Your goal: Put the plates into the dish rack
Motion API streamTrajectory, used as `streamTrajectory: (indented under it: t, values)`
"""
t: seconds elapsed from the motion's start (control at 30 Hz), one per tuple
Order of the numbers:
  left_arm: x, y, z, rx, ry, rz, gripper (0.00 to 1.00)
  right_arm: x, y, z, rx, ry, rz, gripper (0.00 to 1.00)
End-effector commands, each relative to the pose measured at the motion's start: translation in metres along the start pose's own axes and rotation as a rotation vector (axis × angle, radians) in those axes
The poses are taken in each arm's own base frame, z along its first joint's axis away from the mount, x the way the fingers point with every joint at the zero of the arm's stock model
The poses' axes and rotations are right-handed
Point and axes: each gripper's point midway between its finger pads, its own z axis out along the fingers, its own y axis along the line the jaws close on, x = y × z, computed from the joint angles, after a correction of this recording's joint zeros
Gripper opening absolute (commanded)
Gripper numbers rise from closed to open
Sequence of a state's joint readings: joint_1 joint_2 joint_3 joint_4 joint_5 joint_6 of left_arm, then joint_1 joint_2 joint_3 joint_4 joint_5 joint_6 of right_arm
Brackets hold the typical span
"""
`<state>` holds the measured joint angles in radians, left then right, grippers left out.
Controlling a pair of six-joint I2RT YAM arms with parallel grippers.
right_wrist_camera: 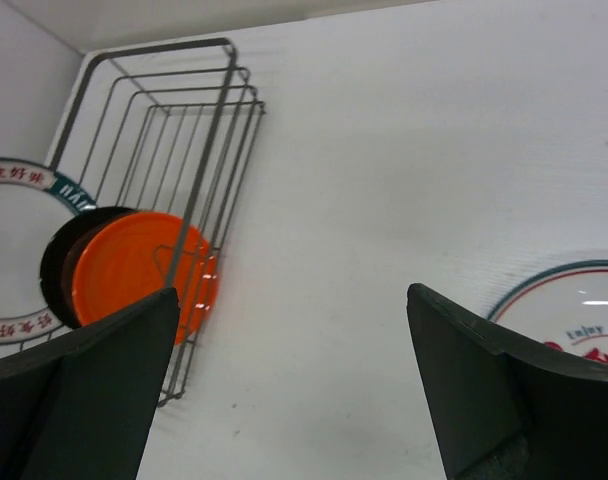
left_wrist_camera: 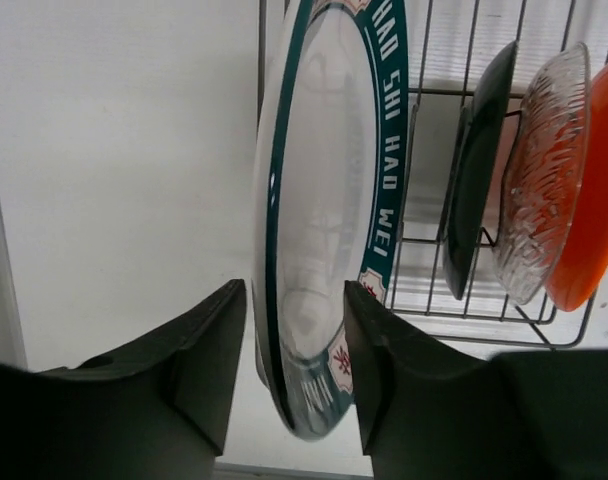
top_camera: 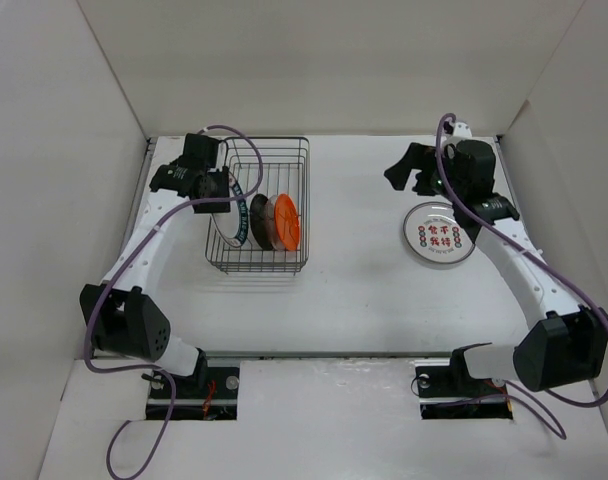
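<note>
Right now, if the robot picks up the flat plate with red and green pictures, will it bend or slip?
Probably stiff: the plate keeps a crisp round rim. Likely slippery, since its face looks glossy. Lying flat on the table, it shouldn't roll, but its low edge may be hard to pinch.

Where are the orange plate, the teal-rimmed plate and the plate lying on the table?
orange plate [top_camera: 289,222], top view, middle of its orange face.
teal-rimmed plate [left_wrist_camera: 319,200], left wrist view, white centre of its face.
plate on the table [top_camera: 439,234], top view, its middle, on the printed characters.
</note>
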<state>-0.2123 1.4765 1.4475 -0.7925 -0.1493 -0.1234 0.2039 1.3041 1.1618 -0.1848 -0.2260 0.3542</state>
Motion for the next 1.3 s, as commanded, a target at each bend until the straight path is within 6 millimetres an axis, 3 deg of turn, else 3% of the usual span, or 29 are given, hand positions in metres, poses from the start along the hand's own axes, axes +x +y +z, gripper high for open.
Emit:
streamTrajectory:
  t: [0.0,0.1,0.2,0.27,0.43,0.47,0.53,0.6,0.7,0.73,0.93,1.03,1.17,1.27]
  values:
    - [-0.008,-0.007,-0.007,0.045,-0.037,0.003,0.42,0.007,-0.045,-0.003,0.151,0.003,0.034,1.00]
    - [-0.012,-0.011,-0.012,0.079,-0.046,0.026,0.46,0.008,-0.072,-0.014,0.244,-0.038,0.133,1.00]
    - [-0.019,-0.014,-0.019,0.102,-0.071,0.033,0.46,0.011,-0.092,-0.040,0.334,-0.105,0.181,1.00]
    - [-0.019,-0.014,-0.019,0.103,-0.082,0.031,0.46,0.008,-0.095,-0.048,0.347,-0.128,0.172,1.00]
    - [-0.021,-0.028,-0.024,0.184,-0.082,0.044,0.47,0.020,-0.124,-0.064,0.512,-0.106,0.269,1.00]
    - [-0.021,-0.027,-0.024,0.183,-0.083,0.053,0.56,0.040,-0.129,-0.063,0.534,-0.067,0.308,1.00]
    - [-0.034,-0.022,-0.042,0.169,-0.149,0.045,0.78,0.057,-0.134,-0.067,0.553,-0.066,0.392,1.00]
    - [-0.042,-0.018,-0.060,0.168,-0.205,0.037,1.00,0.082,-0.154,-0.084,0.670,-0.092,0.461,1.00]
    - [-0.053,-0.014,-0.078,0.167,-0.276,0.039,1.00,0.111,-0.178,-0.105,0.774,-0.081,0.506,1.00]
    - [-0.060,-0.015,-0.085,0.177,-0.301,0.064,1.00,0.112,-0.180,-0.109,0.781,-0.096,0.520,1.00]
    - [-0.077,-0.032,-0.109,0.290,-0.362,0.132,1.00,0.165,-0.176,-0.116,0.731,-0.014,0.650,0.99]
    - [-0.081,-0.039,-0.113,0.326,-0.372,0.157,1.00,0.165,-0.178,-0.117,0.729,-0.057,0.663,0.95]
    - [-0.087,-0.045,-0.112,0.351,-0.367,0.162,1.00,0.180,-0.188,-0.106,0.762,-0.010,0.691,0.92]
    - [-0.095,-0.052,-0.123,0.395,-0.388,0.169,1.00,0.192,-0.198,-0.097,0.791,0.016,0.705,0.88]
